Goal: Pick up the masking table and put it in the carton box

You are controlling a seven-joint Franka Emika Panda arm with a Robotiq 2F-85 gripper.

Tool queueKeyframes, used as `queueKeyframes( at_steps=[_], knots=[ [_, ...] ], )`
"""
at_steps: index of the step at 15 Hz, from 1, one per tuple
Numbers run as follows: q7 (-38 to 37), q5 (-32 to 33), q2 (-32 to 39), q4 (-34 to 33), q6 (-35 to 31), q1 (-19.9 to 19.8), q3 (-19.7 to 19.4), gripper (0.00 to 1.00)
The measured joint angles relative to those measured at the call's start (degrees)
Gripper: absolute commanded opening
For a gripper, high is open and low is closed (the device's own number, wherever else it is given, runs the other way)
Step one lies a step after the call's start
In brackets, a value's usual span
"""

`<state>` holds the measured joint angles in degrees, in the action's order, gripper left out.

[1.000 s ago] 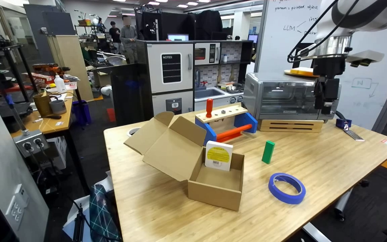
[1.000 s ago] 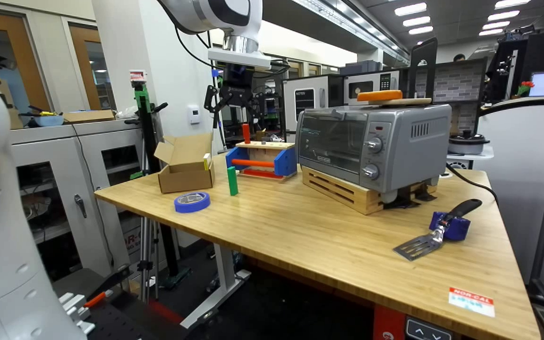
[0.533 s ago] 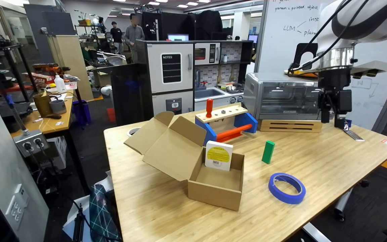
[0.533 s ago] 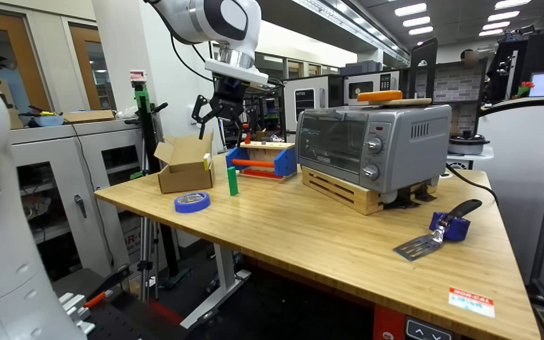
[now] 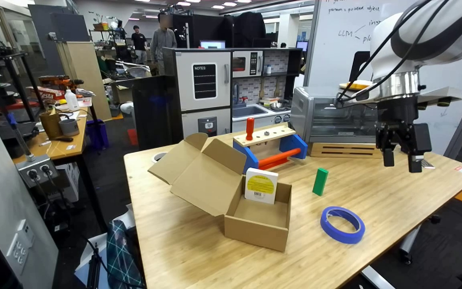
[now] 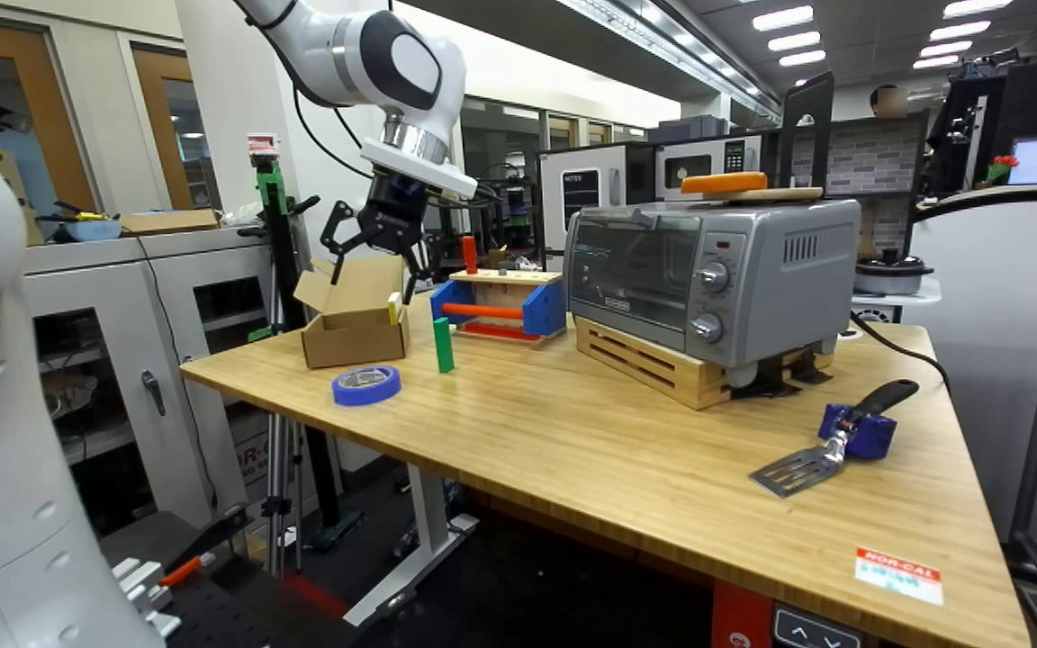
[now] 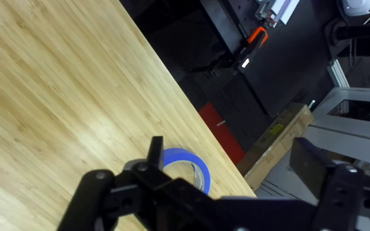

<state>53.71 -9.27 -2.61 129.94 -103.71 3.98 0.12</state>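
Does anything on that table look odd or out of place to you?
I see nothing spilled or damaged. The slotted spatula near the toaster oven looks odd, its handle apparently propped on a blue block instead of lying flat. The oven also sits unusually, raised on a slatted wooden stand.

A green block (image 6: 444, 346) stands near a toy rack (image 6: 493, 312) and toaster oven (image 6: 712, 283).

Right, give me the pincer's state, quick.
Pincer: open, holding nothing; the blue tape roll lies on the table, apart from it.
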Motion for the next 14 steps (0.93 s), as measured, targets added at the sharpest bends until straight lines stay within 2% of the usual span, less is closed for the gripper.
queueKeyframes(
  at_steps=[9,11,14],
  knots=[
    [-2.45,-0.7,0.41,4.55,-6.13,2.45,3.69,1.0],
    [-5.24,-0.29,0.88,4.73,-8.82,2.61,4.23,1.0],
    [-12.4,4.13,2.76,4.67,-14.7,2.68,4.67,1.0]
  ],
)
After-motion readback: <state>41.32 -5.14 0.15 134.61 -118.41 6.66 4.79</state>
